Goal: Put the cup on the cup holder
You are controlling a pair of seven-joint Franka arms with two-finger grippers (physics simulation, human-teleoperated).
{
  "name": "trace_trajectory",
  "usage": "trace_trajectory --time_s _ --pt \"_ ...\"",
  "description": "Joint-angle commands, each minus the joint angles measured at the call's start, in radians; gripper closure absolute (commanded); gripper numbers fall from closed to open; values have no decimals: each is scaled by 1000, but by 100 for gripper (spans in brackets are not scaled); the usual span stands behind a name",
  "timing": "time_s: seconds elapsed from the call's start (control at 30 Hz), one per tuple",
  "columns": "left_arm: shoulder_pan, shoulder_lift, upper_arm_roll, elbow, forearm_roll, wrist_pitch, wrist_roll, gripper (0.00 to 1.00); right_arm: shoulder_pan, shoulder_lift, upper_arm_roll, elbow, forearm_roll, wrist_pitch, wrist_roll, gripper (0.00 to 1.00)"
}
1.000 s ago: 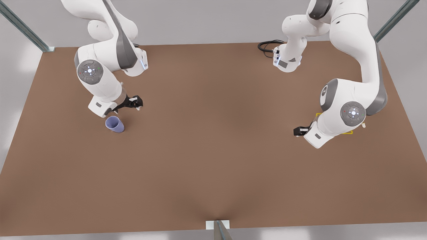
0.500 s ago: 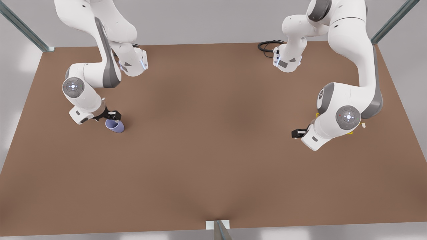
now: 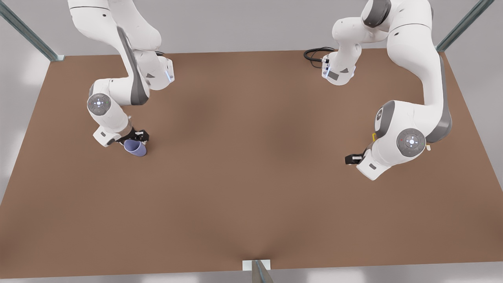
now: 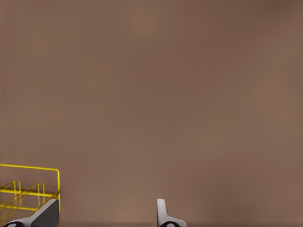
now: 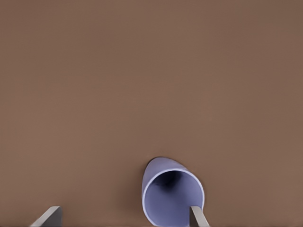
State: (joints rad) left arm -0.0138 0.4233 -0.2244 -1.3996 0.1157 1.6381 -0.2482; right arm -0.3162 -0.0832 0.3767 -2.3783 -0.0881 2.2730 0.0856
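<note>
Right gripper (image 3: 135, 138) hovers with jaws spread just above the cup (image 3: 135, 148); left gripper (image 3: 352, 158), jaws spread, waits beside the cup holder (image 4: 29, 190)

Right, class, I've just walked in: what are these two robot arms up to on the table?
The right gripper hangs just over the lavender cup, fingers open with one fingertip at the rim, nothing gripped yet. The cup sits on the brown table at the front view's left. The left gripper waits, open, beside the yellow cup holder on the opposite side.

Open table (image 3: 251, 177) between both arms
</note>
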Motion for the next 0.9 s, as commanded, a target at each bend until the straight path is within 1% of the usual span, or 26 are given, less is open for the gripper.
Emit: trace_trajectory --time_s 0.0,0.03,0.13,0.2,0.4,0.87 --pt "0 -1 -1 1 13 -1 -9 0 -23 14 -1 -2 16 37 -159 0" --pt "-2 -1 -1 1 13 -1 -9 0 -26 36 -1 -4 18 48 -159 0" --pt "-3 -1 0 1 13 -1 -10 0 -14 36 1 -18 39 48 -158 0" --pt "0 -1 0 1 15 -1 -9 0 -4 28 36 -36 82 45 -158 0" --pt "-6 -3 -1 1 21 -1 -31 0 -4 25 37 -82 82 45 -158 0" --pt "-29 0 -1 1 18 2 -59 0 -49 77 34 -82 79 66 -191 0"
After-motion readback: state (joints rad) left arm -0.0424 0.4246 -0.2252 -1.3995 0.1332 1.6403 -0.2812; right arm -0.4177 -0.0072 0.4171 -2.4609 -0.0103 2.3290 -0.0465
